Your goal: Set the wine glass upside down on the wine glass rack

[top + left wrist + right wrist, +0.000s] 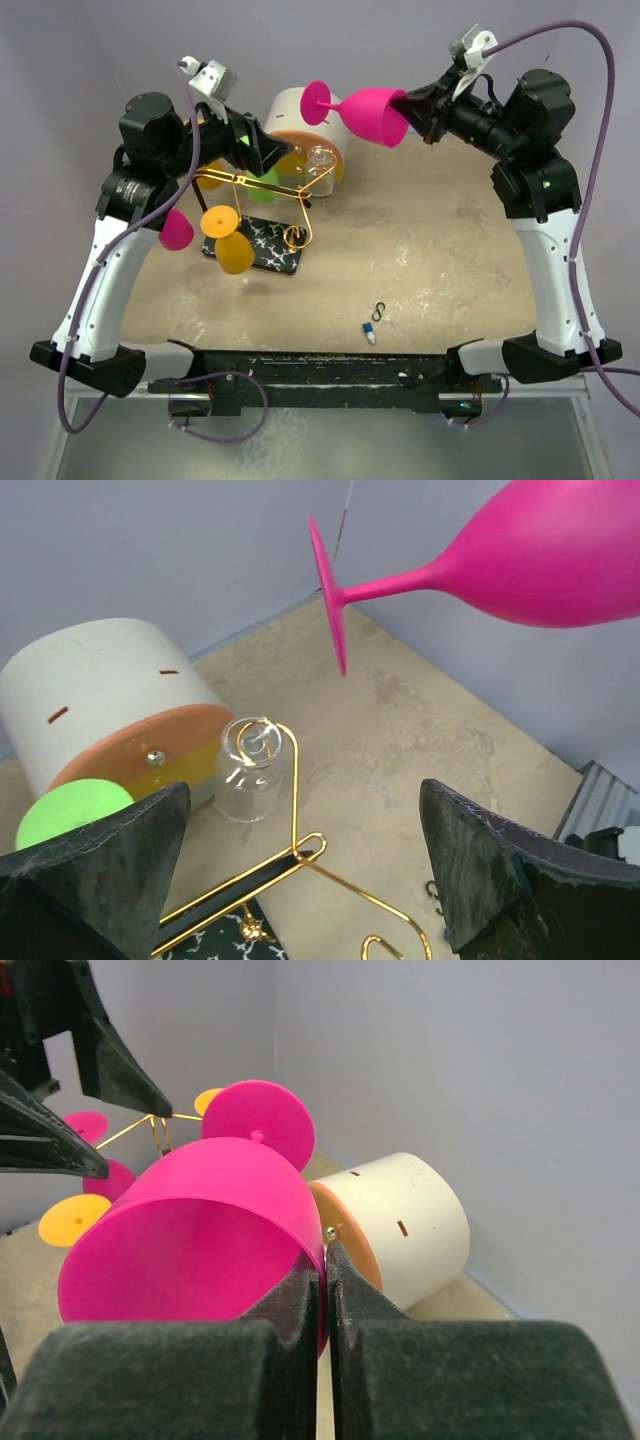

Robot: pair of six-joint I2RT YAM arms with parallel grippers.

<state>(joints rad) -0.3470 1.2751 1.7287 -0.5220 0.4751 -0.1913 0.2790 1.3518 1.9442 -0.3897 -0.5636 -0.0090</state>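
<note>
Glass is up in the air at the back of the table, lying sideways with its foot pointing left, above the box and apart from the rack. Right gripper has its jaws pinched shut on the rim, one wall of the bowl between them. Left gripper hangs over the rack with jaws wide, holding nothing.

What worries me: a rim-only pinch looks sketchy. I'd guess the glass could swivel or slip once it gets tipped upside down. The rack is already crowded with hanging glasses, like the orange one, so a sloppy approach could knock them or shove the wire stand. The left gripper also sits right in the approach lane, so the arms might clash. And a clear glass hangs at the back of the rack, easy to clip.
</note>
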